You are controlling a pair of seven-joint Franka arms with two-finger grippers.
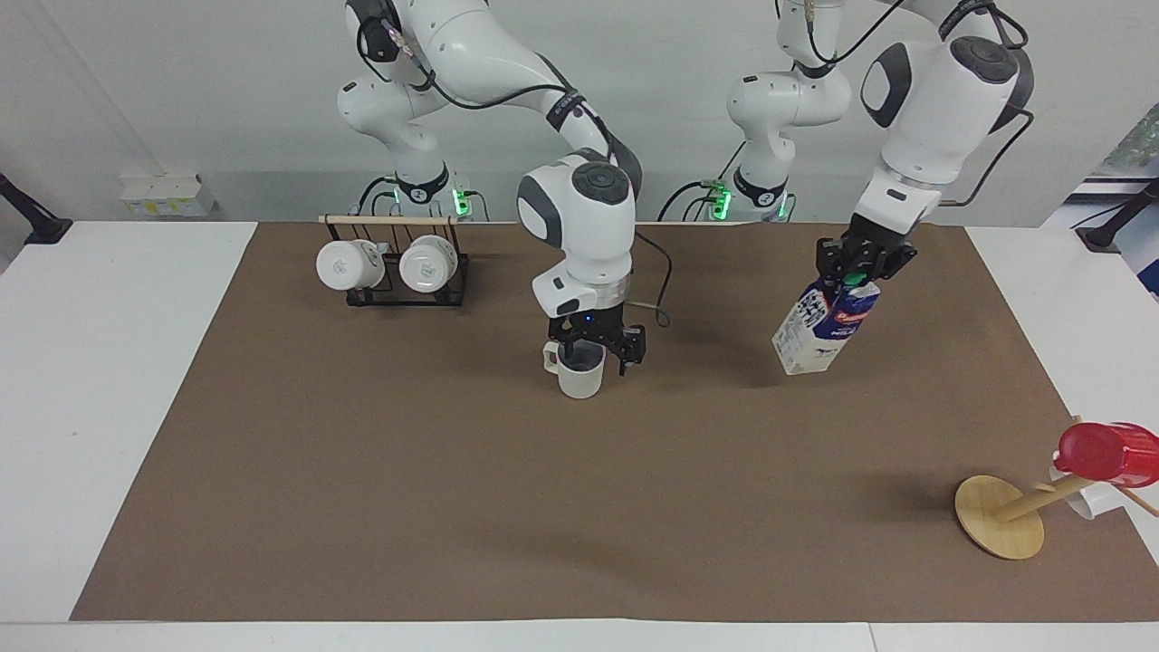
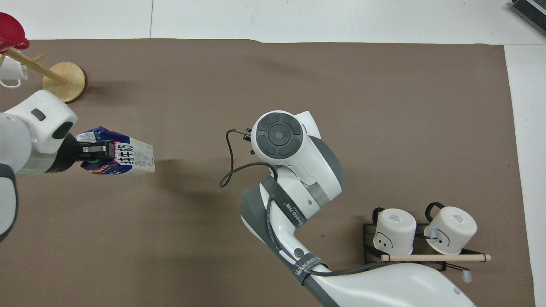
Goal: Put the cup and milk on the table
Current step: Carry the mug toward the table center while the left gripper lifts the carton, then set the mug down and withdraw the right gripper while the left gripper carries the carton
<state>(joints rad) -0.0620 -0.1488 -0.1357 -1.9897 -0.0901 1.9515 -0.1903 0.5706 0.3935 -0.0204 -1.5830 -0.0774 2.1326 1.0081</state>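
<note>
The beige-white cup [image 1: 579,373] stands upright on the brown sheet [image 1: 453,498] of the table, near its middle, handle toward the right arm's end. My right gripper [image 1: 595,347] hangs just over the cup's rim, fingers spread open, one finger over each side of the rim. In the overhead view the right arm's hand [image 2: 279,138] hides the cup. My left gripper [image 1: 860,261] is shut on the top of the milk carton [image 1: 819,330] and holds it tilted in the air over the sheet. The carton [image 2: 128,157] and left gripper [image 2: 94,149] also show in the overhead view.
A black rack with two white mugs [image 1: 394,267] stands near the robots toward the right arm's end, also in the overhead view [image 2: 422,232]. A wooden mug stand [image 1: 1000,516] with a red cup [image 1: 1105,451] stands far from the robots at the left arm's end.
</note>
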